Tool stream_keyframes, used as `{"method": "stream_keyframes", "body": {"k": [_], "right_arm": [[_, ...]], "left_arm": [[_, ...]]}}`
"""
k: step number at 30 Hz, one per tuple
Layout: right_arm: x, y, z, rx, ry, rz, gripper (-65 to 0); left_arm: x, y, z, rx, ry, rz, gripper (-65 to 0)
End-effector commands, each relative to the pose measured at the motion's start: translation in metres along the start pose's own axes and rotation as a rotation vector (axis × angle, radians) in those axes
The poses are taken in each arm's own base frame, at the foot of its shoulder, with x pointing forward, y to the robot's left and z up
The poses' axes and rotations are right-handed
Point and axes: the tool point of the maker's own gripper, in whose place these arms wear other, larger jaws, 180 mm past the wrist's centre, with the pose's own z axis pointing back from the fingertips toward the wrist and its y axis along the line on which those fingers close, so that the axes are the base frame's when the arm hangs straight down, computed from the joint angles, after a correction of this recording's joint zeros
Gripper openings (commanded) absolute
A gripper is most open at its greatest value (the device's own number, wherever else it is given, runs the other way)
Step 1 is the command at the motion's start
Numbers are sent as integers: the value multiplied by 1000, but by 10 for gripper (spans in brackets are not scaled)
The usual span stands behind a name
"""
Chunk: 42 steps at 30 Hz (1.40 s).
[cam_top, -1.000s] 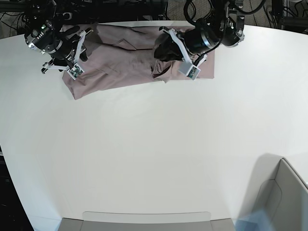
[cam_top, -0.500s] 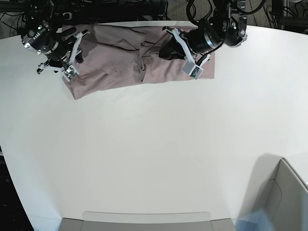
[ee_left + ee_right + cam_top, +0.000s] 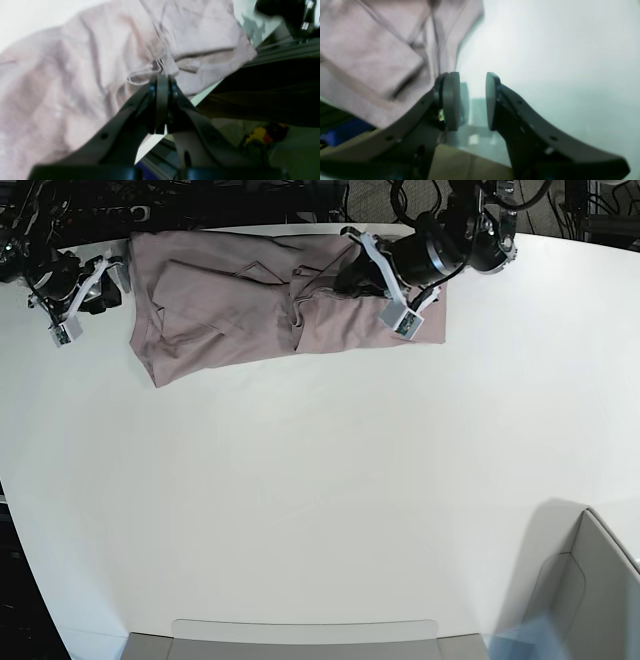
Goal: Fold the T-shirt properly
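— What carried everything?
— A white table (image 3: 320, 480).
— And what lay on it?
— Only the T-shirt (image 3: 250, 305), spread wrinkled along the top edge, upper left to upper centre.

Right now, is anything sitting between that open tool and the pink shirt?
Nothing visible. The right tool stands open just off the T-shirt edge, only bare table between them. The left tool is already shut on the cloth.

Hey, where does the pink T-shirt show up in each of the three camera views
Base: the T-shirt lies along the table's far edge, top centre-left.
Left wrist: it fills the upper left, pinched by the left gripper.
Right wrist: upper left, beside the open right gripper.
Shared landmark: the white table.
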Motion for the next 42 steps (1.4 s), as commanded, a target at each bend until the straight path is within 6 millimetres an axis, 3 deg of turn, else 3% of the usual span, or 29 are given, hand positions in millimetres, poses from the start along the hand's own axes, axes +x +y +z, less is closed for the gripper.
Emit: {"method": "stream_keyframes", "body": {"k": [1,10,18,28,31,35,38,42], "right_arm": [[10,-5,5,6,-36,14,-467],[-12,-18,-29,77,10,-158,-468],[-21,32,-60,211,87,-104,-469],[-8,75,-62,275,60,-7,-470],[-4,86,-67,302,65,20,-517],[0,90,-72,304,74,50,-650],[2,91,-78,279,92,75,-650],[10,77,-82,211,108,113,-650]], "left_arm": [[9,-5,3,-17,-35,-10,-650],[10,-6,2,-19,-39,-9,-650],[12,5,7,12,-49,1,-650],[12,2,6,3,-48,-1,-650],[15,-4,7,-31,-69,16,-650],[23,-12,11,-90,-111,53,-650],[30,-6,18,-91,-149,81,-650],[38,2,30,-92,-204,125,-650]]}}
